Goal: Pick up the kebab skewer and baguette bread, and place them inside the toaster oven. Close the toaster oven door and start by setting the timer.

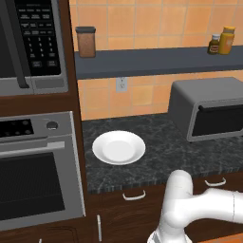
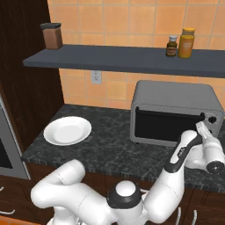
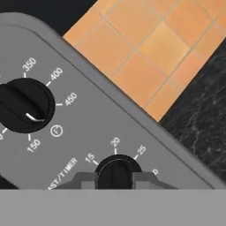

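Observation:
The grey toaster oven (image 2: 176, 99) (image 1: 209, 102) stands on the dark counter with its dark glass door (image 2: 167, 125) (image 1: 223, 121) closed upright. My gripper (image 2: 203, 128) is at the control panel on the oven's right end. In the hand view my gripper (image 3: 115, 178) is shut on the black timer knob (image 3: 117, 170), with one fingertip (image 3: 86, 180) on each side of it. The temperature knob (image 3: 24, 103) sits further along the same panel. The kebab skewer and the baguette bread are hidden from view.
A white plate (image 1: 118, 147) (image 2: 67, 130) lies on the counter left of the toaster oven. A shelf (image 2: 132, 59) above carries a brown canister (image 2: 52, 36) and two bottles (image 2: 181, 44). The microwave (image 1: 31, 42) and built-in oven (image 1: 38, 175) stand at the left.

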